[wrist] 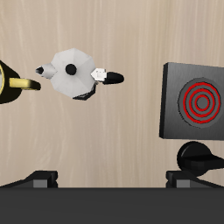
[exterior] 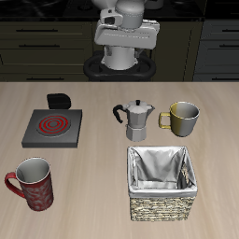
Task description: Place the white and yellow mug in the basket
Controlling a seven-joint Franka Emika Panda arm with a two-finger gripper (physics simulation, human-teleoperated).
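Observation:
The white and yellow mug point(exterior: 183, 118) stands upright on the table beside the silver moka pot point(exterior: 138, 119), with its yellow handle toward the pot. In the wrist view only its edge and handle point(wrist: 21, 83) show. The wicker basket point(exterior: 161, 198), lined with white-grey cloth, sits nearer the table's front edge, just in front of the pot and mug; it holds nothing. It is out of the wrist view. My gripper point(wrist: 114, 180) is open and empty, its fingertips point(wrist: 39, 179) wide apart, high above the back of the table point(exterior: 127, 37), far from the mug.
A red patterned mug point(exterior: 33, 184) stands near the front edge. A dark burner plate with red rings point(exterior: 53, 128) and its black knob point(exterior: 59, 99) lie farther back; both also show in the wrist view, the plate point(wrist: 197, 102) and the knob point(wrist: 199, 157). The moka pot shows in the wrist view point(wrist: 74, 72).

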